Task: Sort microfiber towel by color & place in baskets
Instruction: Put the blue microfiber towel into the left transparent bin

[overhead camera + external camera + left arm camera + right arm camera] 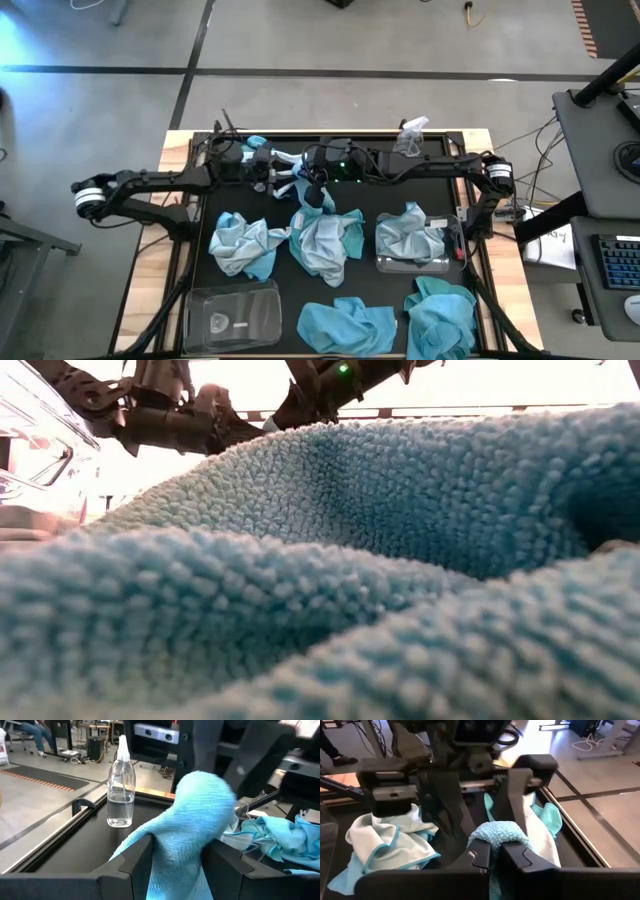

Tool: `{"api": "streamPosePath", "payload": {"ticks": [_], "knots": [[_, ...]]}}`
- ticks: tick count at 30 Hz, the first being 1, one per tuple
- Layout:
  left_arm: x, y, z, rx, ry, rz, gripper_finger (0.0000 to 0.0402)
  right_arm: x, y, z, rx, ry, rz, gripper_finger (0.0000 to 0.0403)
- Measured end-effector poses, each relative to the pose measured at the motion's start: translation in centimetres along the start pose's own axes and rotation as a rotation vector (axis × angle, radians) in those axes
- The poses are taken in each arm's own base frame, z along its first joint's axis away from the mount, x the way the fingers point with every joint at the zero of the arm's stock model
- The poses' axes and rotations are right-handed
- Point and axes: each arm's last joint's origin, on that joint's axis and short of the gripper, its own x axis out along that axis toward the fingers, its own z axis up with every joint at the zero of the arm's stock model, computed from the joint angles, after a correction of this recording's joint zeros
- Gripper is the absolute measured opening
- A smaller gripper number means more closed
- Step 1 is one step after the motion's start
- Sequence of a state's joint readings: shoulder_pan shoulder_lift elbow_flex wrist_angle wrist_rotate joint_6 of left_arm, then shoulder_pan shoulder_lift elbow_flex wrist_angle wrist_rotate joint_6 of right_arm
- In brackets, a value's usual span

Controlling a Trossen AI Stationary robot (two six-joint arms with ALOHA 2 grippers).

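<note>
Both grippers meet over the far middle of the table on one bright turquoise towel (288, 184). My left gripper (272, 172) is part open around it, and the towel bulges up between its fingers in the left wrist view (197, 805). My right gripper (312, 190) is shut on another bunch of it (497, 832). Two crumpled piles of mixed light blue and turquoise towels (240, 245) (325, 240) lie at mid table. A pale towel (408, 235) lies in the right basket (455, 262). The left basket (260, 300) stands near the front. Two turquoise towels (350, 325) (440, 315) lie at the front. My left gripper (175, 865) has a bunched fold of the turquoise towel (172, 845) between its two part-open fingers, coming level from the table's left. The cloth bulges above the fingers and hangs down between them; how many layers I cannot tell. My right gripper (492, 855) pinches a small rounded fold of the same towel (496, 836) between its fingertips, coming from the table's right and facing the left gripper. The rest of the cloth (540, 827) hangs slack beyond the fingers.
A clear spray bottle (410, 135) (121, 790) stands at the table's far edge, right of the grippers. A turquoise towel (350, 560) fills the low view right in front of its camera. A desk with a keyboard stands right of the table.
</note>
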State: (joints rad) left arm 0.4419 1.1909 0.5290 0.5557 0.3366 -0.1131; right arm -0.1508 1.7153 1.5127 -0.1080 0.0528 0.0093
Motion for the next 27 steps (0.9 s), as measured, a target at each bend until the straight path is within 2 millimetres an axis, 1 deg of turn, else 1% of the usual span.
{"api": "streamPosePath", "payload": {"ticks": [5,7,9,13,14,17,22,24,27], "knots": [[1.1,0.4,-0.1,-0.016,0.025,0.003,0.0142,0.0,0.0,0.0,-0.011,0.001,0.0,0.0009],[1.4,0.5,-0.1,-0.022,0.029,0.003,0.0128,0.0,0.0,0.0,-0.018,0.001,0.0,0.0009],[1.6,0.6,-0.1,-0.031,0.032,0.003,0.0101,0.0,0.0,-0.1,-0.024,0.006,0.0,0.0009],[1.7,0.6,-0.1,-0.033,0.035,0.001,0.0021,0.0,0.0,-0.3,-0.028,0.03,-0.006,0.0009],[1.7,0.6,-0.1,-0.034,0.037,0.001,0.0012,0.0,0.0,-0.4,-0.033,0.038,-0.007,0.0009],[1.6,0.6,-0.4,-0.038,0.046,0.0,0.0012,-0.1,-0.1,-0.6,-0.058,0.072,-0.02,0.0009],[1.5,0.6,-0.7,-0.046,0.054,-0.007,0.0003,-0.3,-0.3,-1.1,-0.149,0.141,-0.107,0.0014],[1.5,0.6,-0.7,-0.047,0.057,-0.009,0.0003,-0.6,-0.4,-1.4,-0.168,0.182,-0.113,0.0023],[1.5,0.6,-0.8,-0.049,0.061,-0.013,0.0002,-1.6,-0.6,-1.6,-0.179,0.254,-0.12,0.0049]]}}
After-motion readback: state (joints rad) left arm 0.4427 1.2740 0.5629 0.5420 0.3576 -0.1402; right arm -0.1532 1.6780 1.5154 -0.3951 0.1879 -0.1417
